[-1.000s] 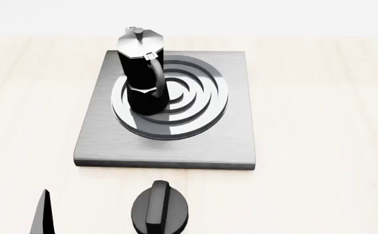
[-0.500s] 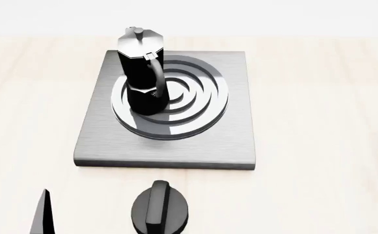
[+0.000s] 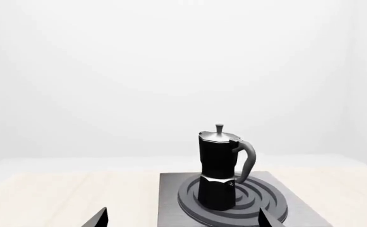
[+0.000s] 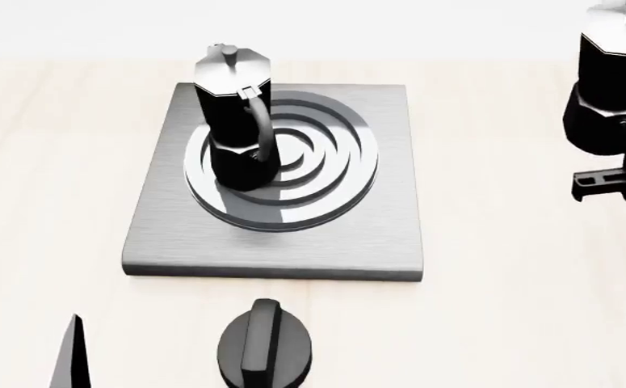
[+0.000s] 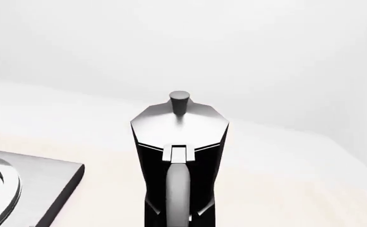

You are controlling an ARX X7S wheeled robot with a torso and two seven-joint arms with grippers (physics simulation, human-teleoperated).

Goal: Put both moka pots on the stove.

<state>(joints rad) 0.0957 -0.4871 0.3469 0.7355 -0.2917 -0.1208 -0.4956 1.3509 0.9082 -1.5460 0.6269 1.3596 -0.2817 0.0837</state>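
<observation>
- Head view: first moka pot [image 4: 235, 121] stands upright on the stove [image 4: 393, 234], on the burner rings [image 4: 324, 174], off-centre toward the stove's far-left part, handle facing the knob [image 4: 265, 346].
- Second moka pot [image 4: 612, 81] is well off the stove's right edge and looks lifted clear of the table [image 4: 506, 323]; right gripper [image 4: 615, 179] shows as black parts just under its base.
- Right wrist view: second pot fills the frame upright, handle toward the camera, stove corner off to one side. Contact points are out of frame, so how the right jaws stand I can't tell; it's probably carrying the pot by the handle.
- Left gripper [image 3: 180, 218]: only two finger tips show, spread apart, nothing between them, aimed at the stove from the knob side.
- To do this step well, I'd say: keep the pot level, bring it in over the stove's right half, set down on the free side of the rings.
- Leave a gap to the first pot; its handle sticks out and a knock could tip it.
- Lower straight down, release only once the base sits flat.
</observation>
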